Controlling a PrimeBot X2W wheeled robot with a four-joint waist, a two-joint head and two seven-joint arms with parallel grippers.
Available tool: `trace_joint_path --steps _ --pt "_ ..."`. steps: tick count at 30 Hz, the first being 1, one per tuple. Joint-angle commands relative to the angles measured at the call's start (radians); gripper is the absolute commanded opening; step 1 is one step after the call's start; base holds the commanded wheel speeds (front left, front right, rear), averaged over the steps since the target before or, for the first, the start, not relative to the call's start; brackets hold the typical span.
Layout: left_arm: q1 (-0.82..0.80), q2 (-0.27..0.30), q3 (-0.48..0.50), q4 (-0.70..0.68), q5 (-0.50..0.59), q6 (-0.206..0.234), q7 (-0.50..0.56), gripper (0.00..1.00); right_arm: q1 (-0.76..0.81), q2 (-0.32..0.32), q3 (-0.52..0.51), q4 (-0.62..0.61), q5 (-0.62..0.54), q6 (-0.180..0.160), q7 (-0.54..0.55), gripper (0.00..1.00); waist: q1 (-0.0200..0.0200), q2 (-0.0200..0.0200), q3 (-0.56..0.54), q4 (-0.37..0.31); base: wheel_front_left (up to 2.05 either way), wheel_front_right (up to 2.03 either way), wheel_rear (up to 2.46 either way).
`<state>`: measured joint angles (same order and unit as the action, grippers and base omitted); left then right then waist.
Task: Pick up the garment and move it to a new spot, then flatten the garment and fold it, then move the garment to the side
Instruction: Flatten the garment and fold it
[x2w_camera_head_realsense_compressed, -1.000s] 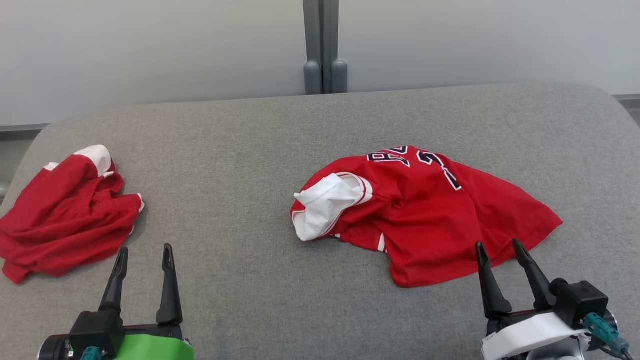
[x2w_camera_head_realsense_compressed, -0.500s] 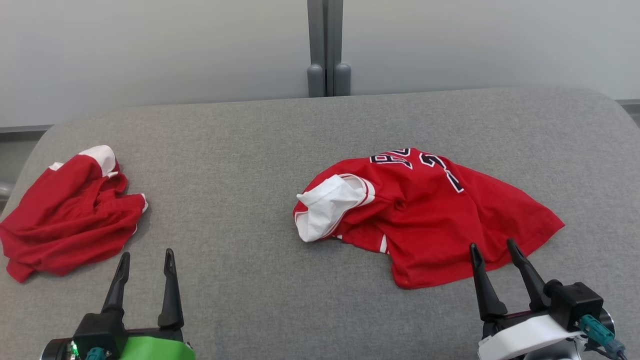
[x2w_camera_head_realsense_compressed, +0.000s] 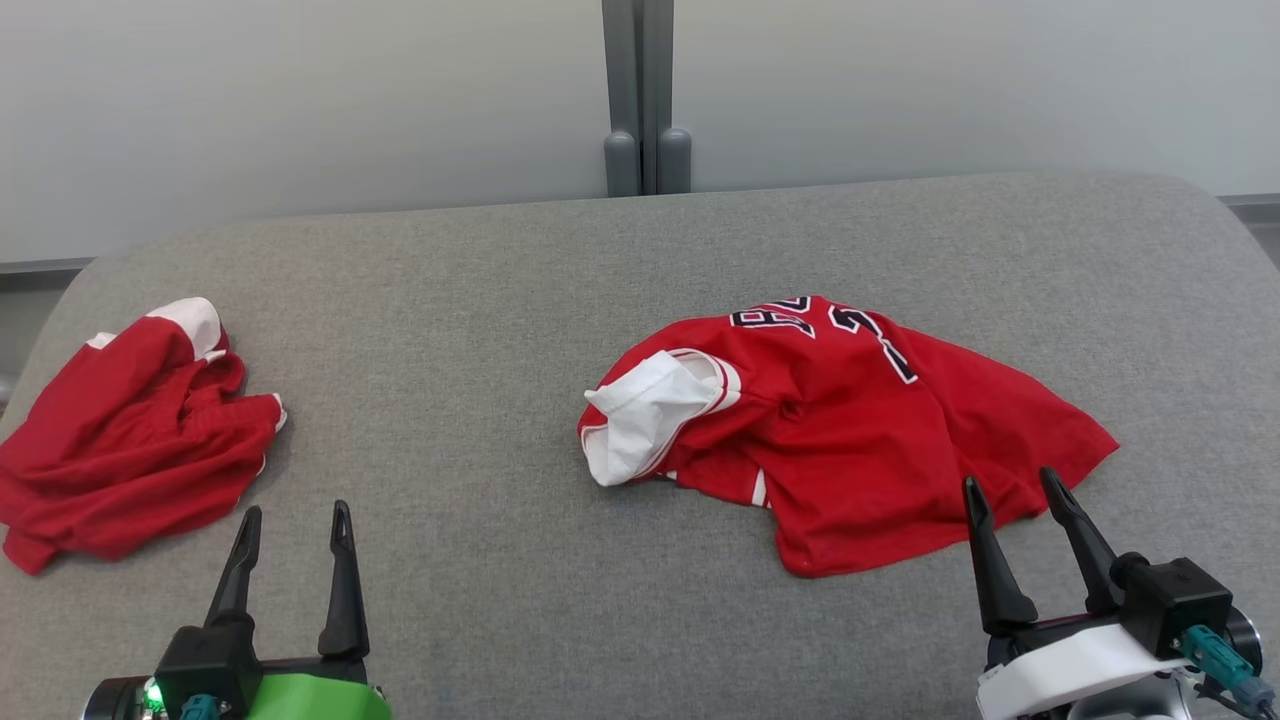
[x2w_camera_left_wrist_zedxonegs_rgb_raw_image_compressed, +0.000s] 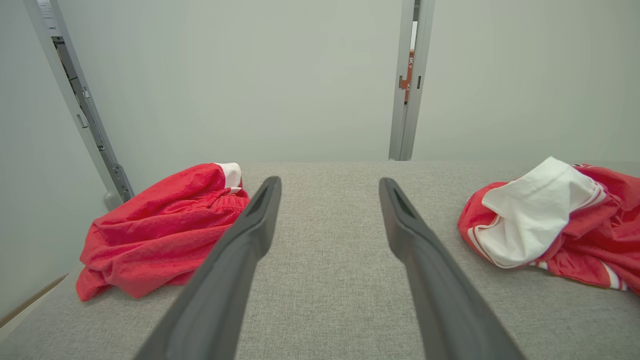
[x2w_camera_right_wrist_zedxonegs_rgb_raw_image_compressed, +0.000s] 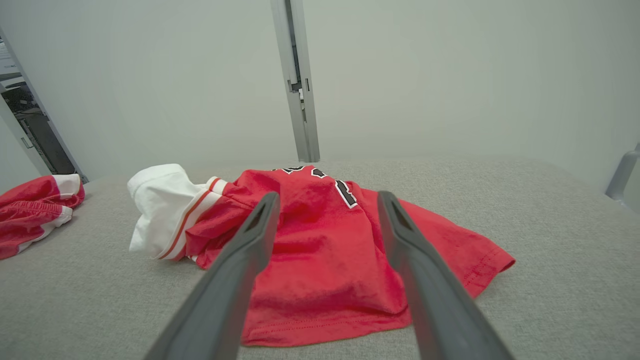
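Observation:
A crumpled red jersey garment (x2w_camera_head_realsense_compressed: 860, 440) with a white sleeve (x2w_camera_head_realsense_compressed: 645, 410) and dark lettering lies right of centre on the grey padded surface (x2w_camera_head_realsense_compressed: 480, 300). It also appears in the right wrist view as the jersey (x2w_camera_right_wrist_zedxonegs_rgb_raw_image_compressed: 320, 250) and at the right edge of the left wrist view as the jersey (x2w_camera_left_wrist_zedxonegs_rgb_raw_image_compressed: 550, 215). My right gripper (x2w_camera_head_realsense_compressed: 1008, 478) hovers open at its near right hem; in its wrist view the right gripper (x2w_camera_right_wrist_zedxonegs_rgb_raw_image_compressed: 328, 195) has nothing between its fingers. My left gripper (x2w_camera_head_realsense_compressed: 296, 508) is open over bare surface, seen in its own view as the left gripper (x2w_camera_left_wrist_zedxonegs_rgb_raw_image_compressed: 330, 181).
A second red bundle with white trim (x2w_camera_head_realsense_compressed: 130, 440) lies at the far left edge, just left of my left gripper; it is also visible as the red bundle (x2w_camera_left_wrist_zedxonegs_rgb_raw_image_compressed: 165, 230). A grey post (x2w_camera_head_realsense_compressed: 645, 100) and pale wall panels stand behind the surface.
The head view swayed slightly right and back. Both garments lie where they were, and both grippers stay open in about the same places.

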<state>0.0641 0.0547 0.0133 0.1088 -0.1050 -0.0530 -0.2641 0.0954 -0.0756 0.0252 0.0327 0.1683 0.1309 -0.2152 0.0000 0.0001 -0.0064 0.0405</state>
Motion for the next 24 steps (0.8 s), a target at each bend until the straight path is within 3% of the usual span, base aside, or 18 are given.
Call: trace_joint_path --steps 1,24 --pt "0.000 0.000 0.002 0.004 0.009 0.004 -0.001 1.00 0.010 -0.001 -0.004 -0.009 -0.011 0.000 0.004 1.00 0.0000 -0.0001 -0.001 0.000 0.00 0.00 0.00" --pt "0.003 0.009 0.003 0.019 -0.006 0.011 -0.001 1.00 0.027 0.009 -0.013 -0.018 -0.022 0.000 0.030 1.00 0.0000 -0.0001 -0.010 0.000 0.00 0.00 0.00"
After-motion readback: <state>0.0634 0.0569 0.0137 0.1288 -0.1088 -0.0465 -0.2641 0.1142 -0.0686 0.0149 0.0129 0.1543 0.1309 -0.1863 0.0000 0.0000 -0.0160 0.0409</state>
